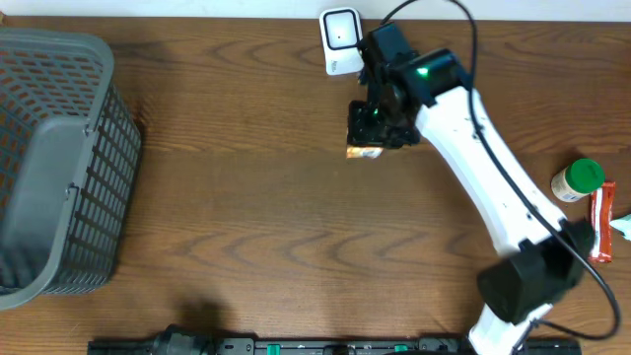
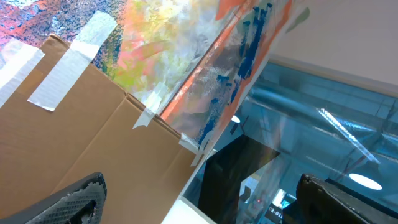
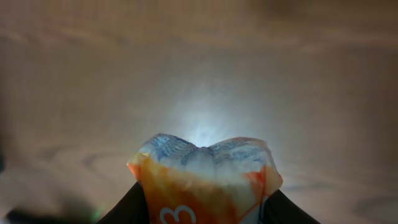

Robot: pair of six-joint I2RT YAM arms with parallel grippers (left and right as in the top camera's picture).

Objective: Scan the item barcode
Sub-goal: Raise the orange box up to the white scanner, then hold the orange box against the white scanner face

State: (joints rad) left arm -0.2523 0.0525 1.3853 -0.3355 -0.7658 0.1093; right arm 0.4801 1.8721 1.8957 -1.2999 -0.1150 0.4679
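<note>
The item is a crumpled orange and white packet (image 3: 205,180) printed with a white "3". My right gripper (image 3: 208,211) is shut on it, a dark finger pressing each side. From overhead the right gripper (image 1: 380,123) hangs over the far middle of the table, and only the packet's (image 1: 365,152) lower edge shows beneath it. A white scanner (image 1: 340,39) stands just beyond, at the table's far edge. No barcode shows on the packet. My left gripper (image 2: 202,208) is open and empty, facing away from the table.
A grey mesh basket (image 1: 59,168) fills the left end of the table. At the right edge stand a green-lidded jar (image 1: 577,180) and a red packet (image 1: 600,225). The left wrist view shows a taped cardboard box (image 2: 81,137).
</note>
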